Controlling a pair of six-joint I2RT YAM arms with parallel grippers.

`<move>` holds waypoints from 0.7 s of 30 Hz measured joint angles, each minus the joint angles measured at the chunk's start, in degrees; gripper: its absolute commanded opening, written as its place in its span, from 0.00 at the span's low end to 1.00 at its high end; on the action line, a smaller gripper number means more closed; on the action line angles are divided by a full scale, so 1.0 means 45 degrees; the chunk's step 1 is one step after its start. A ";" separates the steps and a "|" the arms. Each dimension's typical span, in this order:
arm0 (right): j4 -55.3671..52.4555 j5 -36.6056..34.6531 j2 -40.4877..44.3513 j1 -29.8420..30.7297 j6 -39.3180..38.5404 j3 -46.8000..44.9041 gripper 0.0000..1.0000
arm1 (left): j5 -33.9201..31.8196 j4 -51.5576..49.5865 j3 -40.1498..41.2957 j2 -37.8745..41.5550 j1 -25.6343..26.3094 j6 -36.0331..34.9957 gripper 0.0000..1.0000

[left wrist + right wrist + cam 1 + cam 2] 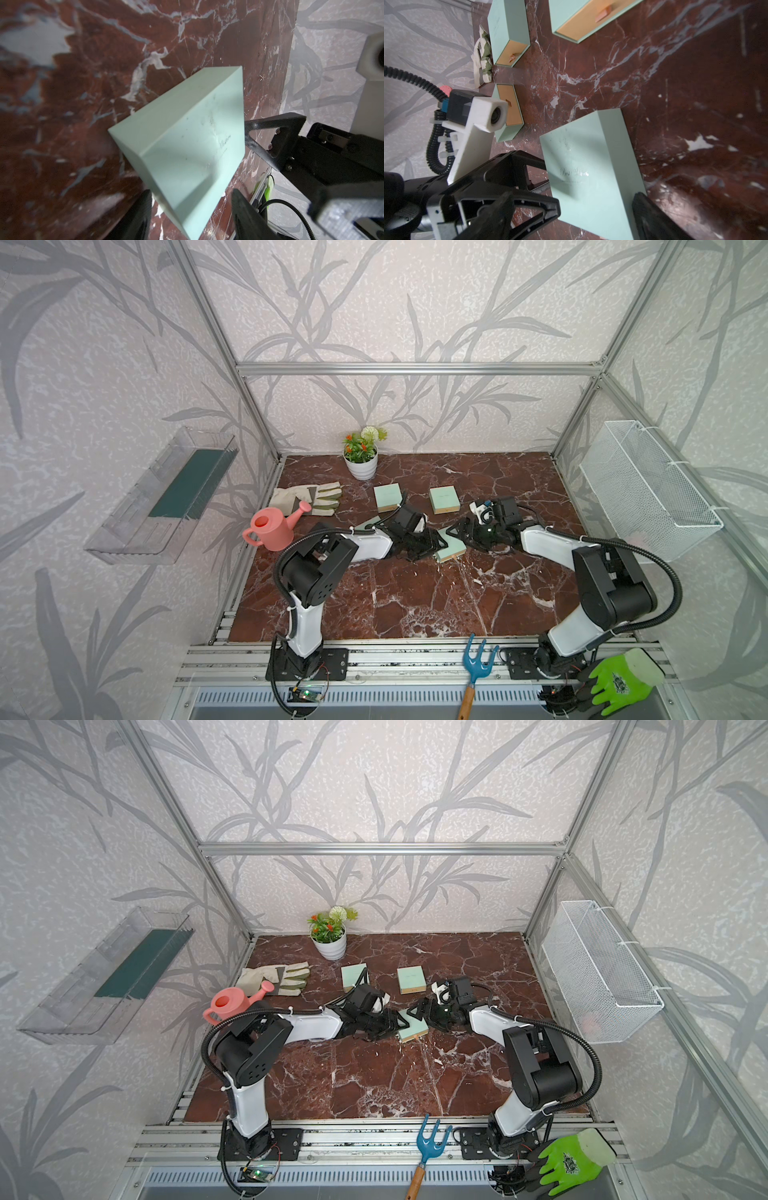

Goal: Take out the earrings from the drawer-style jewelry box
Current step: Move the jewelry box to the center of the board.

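Flanking a mint-green jewelry box (451, 549) near the middle of the red marble table (415, 601), the robot's two arms reach in from opposite sides, seen in both top views. The left pincer (191, 191) straddles one corner of the box, a black finger on either flank. Slivers of marble show beside each finger in the left wrist view, and whether they press the cardboard cannot be told. The right pincer (572, 193) stands spread wide on the box's opposite side, one finger lying against its edge and the partner well clear, so nothing is gripped there. The earrings are out of sight: the box's tan drawer front (445, 558) faces the table's near edge and sits flush in its sleeve, and no view looks inside. Three matching boxes lie close by. A second box (387, 497) and a third box (444, 499) sit side by side just behind the arms, and a fourth box (513, 112) lies partly hidden under the left arm. The right wrist view shows each with its tan drawer pushed in and a small pull tab. A pink watering can (270, 531) and a pale work glove (307, 499) rest at the table's left side, a potted plant (360, 456) stands at the back, and a blue hand rake (478, 659) and a bright green glove (619, 680) lie on the front rail.
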State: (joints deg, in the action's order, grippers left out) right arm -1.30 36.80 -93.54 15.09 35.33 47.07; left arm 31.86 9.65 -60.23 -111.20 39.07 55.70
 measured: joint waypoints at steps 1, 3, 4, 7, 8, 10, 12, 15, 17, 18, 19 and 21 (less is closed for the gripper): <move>-0.0019 0.0010 0.0000 -0.0112 0.0000 0.0000 0.89 | 0.0034 -0.0010 -0.0238 -0.0209 0.0000 0.0015 0.60; -0.0083 0.0058 0.0005 -0.0384 -0.0015 0.0000 0.89 | 0.0126 -0.0029 -0.0719 -0.0617 0.0010 0.0073 0.61; -0.0117 0.0063 0.0005 -0.0563 -0.0049 0.0000 0.89 | 0.0199 -0.0039 -0.1044 -0.0889 0.0029 0.0102 0.61; -0.0364 0.0015 0.0010 -0.1049 -0.0204 0.0000 0.89 | 0.0418 -0.0151 -0.2055 -0.1622 0.0078 0.0146 0.61; -0.0500 -0.0010 0.0029 -0.1219 -0.0267 0.0000 0.89 | 0.0476 -0.0228 -0.2443 -0.1875 0.0092 0.0146 0.61; -0.0636 -0.0029 0.0092 -0.1540 -0.0311 -0.0005 0.89 | 0.0597 -0.0427 -0.3167 -0.2365 0.0136 0.0136 0.61; -0.0743 -0.0078 0.0185 -0.1797 -0.0393 -0.0005 0.89 | 0.0665 -0.0670 -0.3876 -0.2788 0.0199 0.0097 0.61; -0.0826 -0.0155 0.0219 -0.2118 -0.0486 -0.0005 0.89 | 0.0738 -0.1175 -0.4857 -0.3327 0.0291 0.0073 0.61; -0.0894 -0.0180 0.0219 -0.2327 -0.0510 -0.0005 0.89 | 0.0792 -0.1399 -0.5425 -0.3657 0.0335 0.0068 0.61; -0.0908 -0.0185 0.0219 -0.2419 -0.0510 -0.0005 0.89 | 0.0811 -0.1477 -0.5634 -0.3789 0.0350 0.0063 0.61; -0.0913 -0.0189 0.0219 -0.2516 -0.0515 0.0000 0.89 | 0.0835 -0.1583 -0.5901 -0.3934 0.0369 0.0058 0.61; -0.0923 -0.0243 0.0214 -0.2657 -0.0525 0.0005 0.89 | 0.0879 -0.1763 -0.6368 -0.4211 0.0403 0.0068 0.61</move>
State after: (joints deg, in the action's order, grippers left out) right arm -5.45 35.70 -92.58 3.14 32.97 47.09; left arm 35.81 1.72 -88.88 -130.15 40.88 56.01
